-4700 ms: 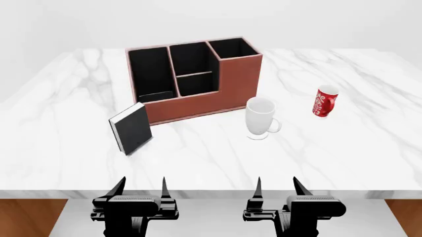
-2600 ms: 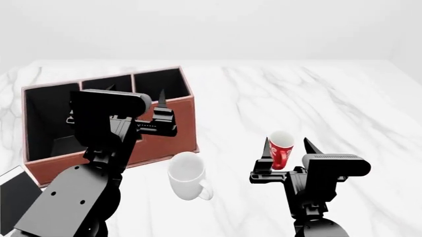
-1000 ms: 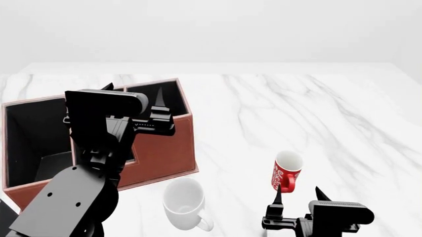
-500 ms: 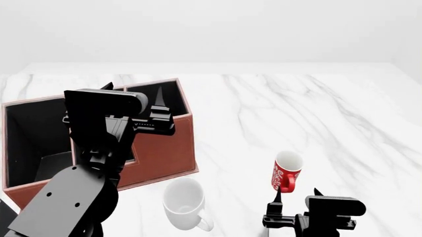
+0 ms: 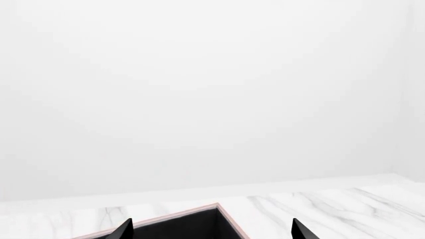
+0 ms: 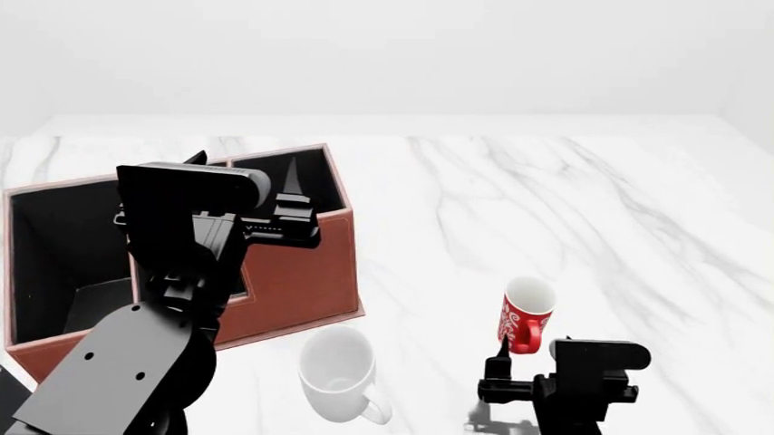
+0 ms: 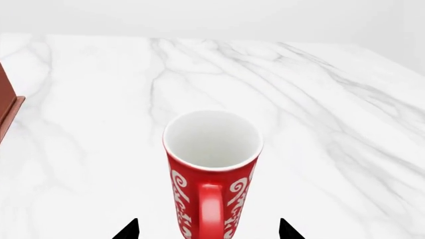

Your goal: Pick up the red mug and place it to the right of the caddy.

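The red mug stands upright on the marble table, white inside, its handle turned toward the robot. It fills the middle of the right wrist view. My right gripper is open just in front of the mug at table height; its two black fingertips stand either side of the mug's base, apart from it. The caddy, a reddish-brown box with black compartments, is at the left. My left gripper is open and empty, raised above the caddy's rear corner.
A larger plain white mug stands in front of the caddy, left of the red mug. The corner of a black book shows at the bottom left. The caddy's lower edge shows at the border of the right wrist view.
My right gripper has moved forward, and its fingertips now flank the red mug's base. The mug, caddy and left arm have not moved.
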Available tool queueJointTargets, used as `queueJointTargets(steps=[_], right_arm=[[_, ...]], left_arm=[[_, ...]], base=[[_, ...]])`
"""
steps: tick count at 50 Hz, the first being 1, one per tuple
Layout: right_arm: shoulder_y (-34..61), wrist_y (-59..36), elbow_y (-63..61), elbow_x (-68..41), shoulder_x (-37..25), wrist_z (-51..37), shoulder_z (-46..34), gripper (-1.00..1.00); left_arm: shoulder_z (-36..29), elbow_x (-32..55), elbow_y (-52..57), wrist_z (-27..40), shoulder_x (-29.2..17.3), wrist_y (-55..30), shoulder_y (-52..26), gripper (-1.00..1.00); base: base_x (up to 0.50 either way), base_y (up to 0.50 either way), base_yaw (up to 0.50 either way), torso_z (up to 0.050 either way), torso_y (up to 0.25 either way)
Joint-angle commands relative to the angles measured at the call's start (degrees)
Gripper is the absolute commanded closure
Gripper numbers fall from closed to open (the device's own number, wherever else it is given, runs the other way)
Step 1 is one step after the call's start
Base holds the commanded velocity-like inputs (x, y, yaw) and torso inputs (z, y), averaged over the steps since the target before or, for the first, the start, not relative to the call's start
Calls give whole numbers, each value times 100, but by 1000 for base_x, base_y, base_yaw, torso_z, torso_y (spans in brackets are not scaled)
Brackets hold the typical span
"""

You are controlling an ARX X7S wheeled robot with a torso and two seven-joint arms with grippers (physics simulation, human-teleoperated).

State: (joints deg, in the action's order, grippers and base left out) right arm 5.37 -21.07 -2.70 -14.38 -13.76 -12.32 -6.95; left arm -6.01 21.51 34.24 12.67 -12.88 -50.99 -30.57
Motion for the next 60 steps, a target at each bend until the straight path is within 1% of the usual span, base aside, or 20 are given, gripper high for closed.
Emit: queueJointTargets(steps=[1, 7, 8, 28, 35, 36, 38, 39, 42, 45, 46, 47, 48, 49, 50, 51, 55, 60], right_arm=[[182, 8, 259, -19, 15, 40, -62, -100], [199, 8, 276, -32, 8, 38, -77, -100], [197, 17, 280, -32, 11, 30, -76, 100], [184, 27, 232, -77, 0, -68, -63, 100], [227, -70, -67, -31, -113, -100, -105, 100], [298, -216, -245, -90, -187, -50, -101, 100], [401, -199, -405, -60, -287, 13, -127, 100], [583, -364, -458, -232, -358, 192, -105, 100], [1028, -307, -253, -193, -476, 447, -209, 100], [1031, -304, -249, -197, -479, 444, -213, 100], [1515, -163, 149, -243, -499, 871, -368, 100], [1679, -69, 332, -326, -487, 1135, -438, 100], [1909, 221, 713, -97, -463, 1258, -633, 100], [2020, 403, 925, -138, -442, 1497, -703, 100], [2122, 490, 1105, -89, -412, 1531, -741, 100], [2354, 775, 1547, 2, -353, 1757, -879, 100], [2752, 1095, 2261, 114, -202, 2019, -1064, 100], [3519, 1880, 3747, 246, 193, 2299, -1190, 100]], left_arm=[[-2, 37, -12, 27, -27, 25, 5, -100], [2, 53, -21, 42, -43, 49, 27, -100], [-3, 53, -22, 46, -45, 50, 29, -100], [-19, 101, -60, 95, -92, 99, 37, -100], [-19, 121, -80, 105, -107, 118, 25, -100], [-22, 124, -72, 116, -105, 107, 25, -100], [-16, 137, -54, 126, -109, 96, 24, -100], [-7, 147, -41, 132, -111, 85, 16, -100], [8, 164, -16, 148, -122, 67, 6, -100], [5, 173, -17, 155, -127, 70, 6, -100], [31, 184, -4, 164, -132, 66, 13, -100], [34, 183, -10, 164, -138, 76, 17, -100], [40, 184, -34, 161, -141, 92, 16, -100], [40, 184, -50, 159, -143, 104, 14, -100], [40, 184, -64, 160, -144, 112, 11, -100], [42, 189, -74, 159, -145, 114, 8, -100], [55, 211, -45, 177, -158, 91, -3, -100], [85, 231, -27, 202, -180, 75, -9, -100]], base=[[0, 0, 0, 0, 0], [0, 0, 0, 0, 0], [0, 0, 0, 0, 0], [0, 0, 0, 0, 0], [0, 0, 0, 0, 0], [0, 0, 0, 0, 0], [0, 0, 0, 0, 0], [0, 0, 0, 0, 0], [0, 0, 0, 0, 0], [0, 0, 0, 0, 0], [0, 0, 0, 0, 0], [0, 0, 0, 0, 0], [0, 0, 0, 0, 0], [0, 0, 0, 0, 0], [0, 0, 0, 0, 0], [0, 0, 0, 0, 0], [0, 0, 0, 0, 2], [0, 0, 0, 0, 0]])
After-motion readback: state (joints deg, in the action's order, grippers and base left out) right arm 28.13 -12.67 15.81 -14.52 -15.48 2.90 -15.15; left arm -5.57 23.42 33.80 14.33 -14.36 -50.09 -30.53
